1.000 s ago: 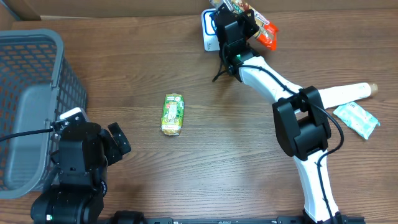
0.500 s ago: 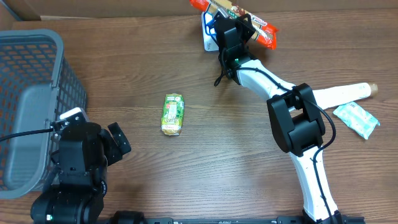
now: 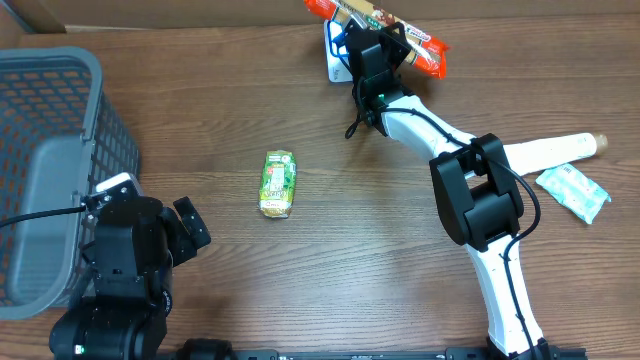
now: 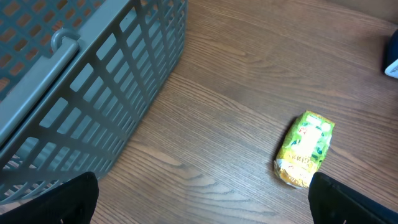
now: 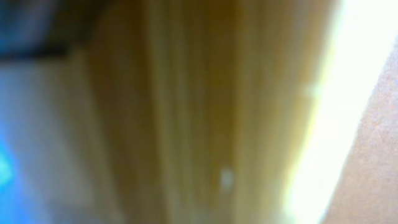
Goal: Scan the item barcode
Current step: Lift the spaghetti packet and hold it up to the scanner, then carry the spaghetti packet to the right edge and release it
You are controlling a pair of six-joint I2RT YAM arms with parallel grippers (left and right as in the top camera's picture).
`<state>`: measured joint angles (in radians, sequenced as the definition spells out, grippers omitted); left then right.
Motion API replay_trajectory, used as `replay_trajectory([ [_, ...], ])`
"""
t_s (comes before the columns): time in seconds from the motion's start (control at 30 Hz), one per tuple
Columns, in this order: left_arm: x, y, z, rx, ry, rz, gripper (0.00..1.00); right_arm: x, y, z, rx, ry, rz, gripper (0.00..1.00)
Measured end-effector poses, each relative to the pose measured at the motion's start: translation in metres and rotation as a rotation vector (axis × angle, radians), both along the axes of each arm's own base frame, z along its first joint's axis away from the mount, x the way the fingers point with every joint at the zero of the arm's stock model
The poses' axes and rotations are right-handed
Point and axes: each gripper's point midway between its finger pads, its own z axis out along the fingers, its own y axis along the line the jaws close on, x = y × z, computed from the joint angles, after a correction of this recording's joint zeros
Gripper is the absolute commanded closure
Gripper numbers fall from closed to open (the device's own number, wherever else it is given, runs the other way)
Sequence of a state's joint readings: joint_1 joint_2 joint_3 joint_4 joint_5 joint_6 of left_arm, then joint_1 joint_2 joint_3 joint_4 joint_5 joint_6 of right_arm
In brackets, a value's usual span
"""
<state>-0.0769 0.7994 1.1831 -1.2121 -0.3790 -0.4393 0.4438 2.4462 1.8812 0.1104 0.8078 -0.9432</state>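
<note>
Red snack packet over scanner

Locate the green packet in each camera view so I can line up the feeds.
Overhead: the green packet lies flat on the table, left of centre, apart from both arms.
Left wrist: lower right of the picture, on bare wood.
Right wrist: not in it; the view is a close blur.
Shared landmark: the grey basket, at the left edge overhead and upper left in the left wrist view; the packet lies to its right in both.
</note>
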Motion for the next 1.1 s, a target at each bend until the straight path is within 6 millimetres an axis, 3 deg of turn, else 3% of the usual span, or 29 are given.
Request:
replay_trajectory([
  [0.47,0.000,0.000,0.000,0.001,0.001,0.000,0.00,-0.003,-0.002,-0.001,0.011,0.001,-0.024,0.96],
  [0.57,0.000,0.000,0.000,0.000,0.001,0.000,0.00,-0.015,-0.005,-0.015,0.018,0.101,-0.032,0.96],
  [0.7,0.000,0.000,0.000,0.000,0.001,0.000,0.00,-0.049,-0.006,-0.022,0.085,0.301,-0.003,0.96],
  [0.8,0.000,0.000,0.000,0.000,0.001,0.000,0.00,-0.080,-0.003,0.008,0.258,0.370,0.001,0.96],
  [0.93,0.000,0.000,0.000,0.001,0.001,0.000,0.00,-0.125,-0.004,0.084,0.608,0.375,-0.008,0.96],
  [1.03,0.000,0.000,0.000,0.000,0.001,0.000,0.00,-0.169,-0.025,0.138,0.908,0.393,-0.080,0.96],
  [1.1,0.000,0.000,0.000,0.000,0.001,0.000,0.00,-0.192,-0.047,0.155,1.065,0.411,-0.171,0.96],
])
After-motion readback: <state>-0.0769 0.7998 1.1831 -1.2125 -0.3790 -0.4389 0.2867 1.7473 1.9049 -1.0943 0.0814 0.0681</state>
